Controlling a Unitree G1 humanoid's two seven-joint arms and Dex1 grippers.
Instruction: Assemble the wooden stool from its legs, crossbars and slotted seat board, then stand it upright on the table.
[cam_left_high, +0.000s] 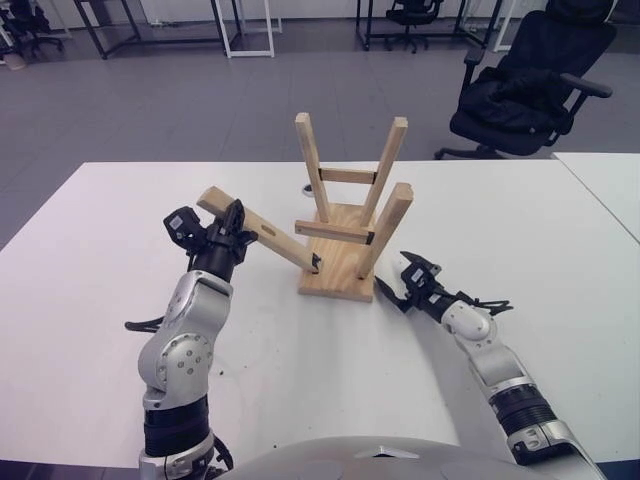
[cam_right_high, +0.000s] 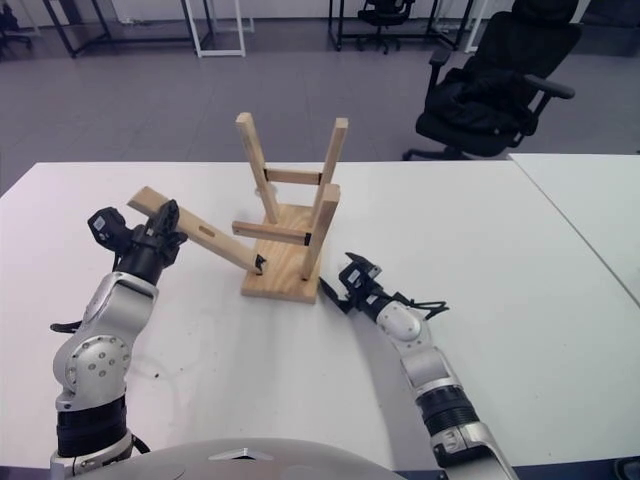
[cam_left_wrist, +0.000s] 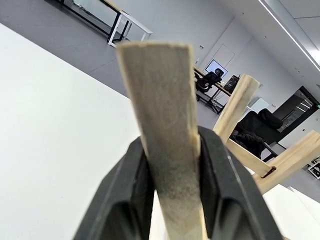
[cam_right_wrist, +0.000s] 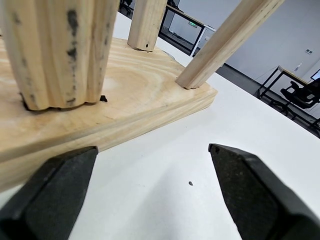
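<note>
The wooden stool (cam_left_high: 345, 215) sits upside down mid-table (cam_left_high: 90, 240), three legs fitted. The left gripper (cam_left_high: 235, 230) pinches the fourth leg (cam_left_high: 278, 243), slanted at the seat board (cam_left_high: 335, 283); the right gripper (cam_left_high: 400, 284) rests spread beside it. Next, likely: tilt the leg upright and slot it.

The light is bright and even, coming from above; a ceiling light strip (cam_left_wrist: 287, 29) glows beyond the leg (cam_left_wrist: 157, 85) that my left gripper (cam_left_wrist: 172, 142) clamps, the wood greying low between the pads; the white table (cam_left_high: 110, 230) shines without hard glare; the stool (cam_left_high: 335, 232) throws only a thin, soft shadow; my right gripper (cam_right_wrist: 152, 152) looks near black against the table.
</note>
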